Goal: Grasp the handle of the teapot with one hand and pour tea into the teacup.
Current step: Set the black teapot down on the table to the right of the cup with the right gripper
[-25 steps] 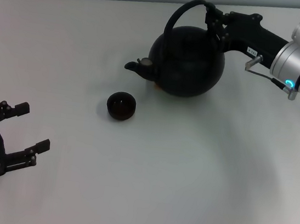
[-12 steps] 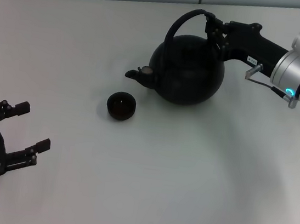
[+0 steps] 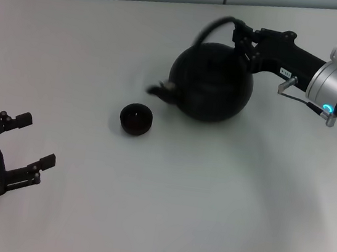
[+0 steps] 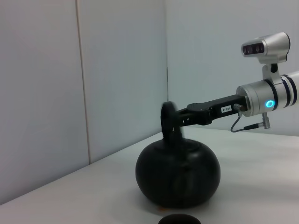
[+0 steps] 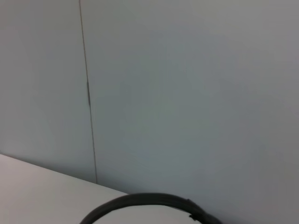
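Left wrist view: my right gripper (image 4: 174,122) clenched on the handle (image 4: 167,120); teapot (image 4: 178,175) seems just off the table (image 4: 261,163)
Head view: teacup (image 3: 136,119) beside the spout; my left gripper (image 3: 21,148) released, parked
Change: teapot has shifted right

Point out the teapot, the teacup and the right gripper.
teapot (image 3: 214,85), head view, on its round black body.
teacup (image 3: 136,119), head view, on its dark middle.
right gripper (image 3: 242,36), head view, at the fingertips shut on the handle (image 3: 214,24).

teapot (image 3: 211,82): black, round, spout toward teacup | handle (image 3: 214,26): arched | teacup (image 3: 136,119): small, dark, upright
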